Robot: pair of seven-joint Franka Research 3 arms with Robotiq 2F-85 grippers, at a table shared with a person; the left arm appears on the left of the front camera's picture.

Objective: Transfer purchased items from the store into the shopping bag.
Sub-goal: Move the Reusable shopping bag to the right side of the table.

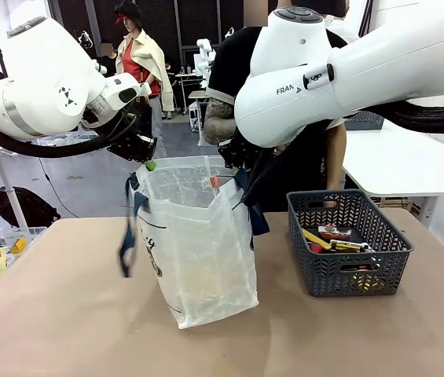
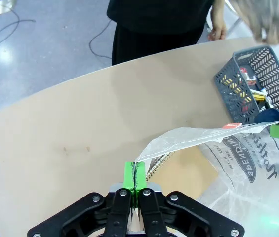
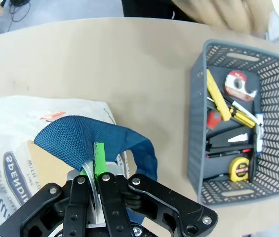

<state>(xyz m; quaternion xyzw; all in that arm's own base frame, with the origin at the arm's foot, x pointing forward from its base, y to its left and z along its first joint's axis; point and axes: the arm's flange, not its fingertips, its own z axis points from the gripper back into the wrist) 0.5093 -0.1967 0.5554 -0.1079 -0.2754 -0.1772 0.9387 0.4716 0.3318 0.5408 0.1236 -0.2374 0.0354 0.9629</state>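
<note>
Precariously, the bag [image 1: 206, 259] is held open.
Its slick rim is pinched by the closed left gripper [image 2: 135, 170] and right gripper [image 3: 98, 159]; collapse is risked.

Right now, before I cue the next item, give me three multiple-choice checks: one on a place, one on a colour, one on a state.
1. The basket stands: A. on the shopping bag's robot-right side, apart from it; B. inside it; C. on its robot-left side.
2. The bag's strap handles are: A. red; B. navy blue; C. yellow.
3. The left gripper is: A. open over the basket; B. shut on empty air; C. shut on the bag's rim.
Answers: 1 A, bare table shows between them. 2 B, blue webbing in the right wrist view. 3 C, its green pads pinch the plastic edge.
</note>
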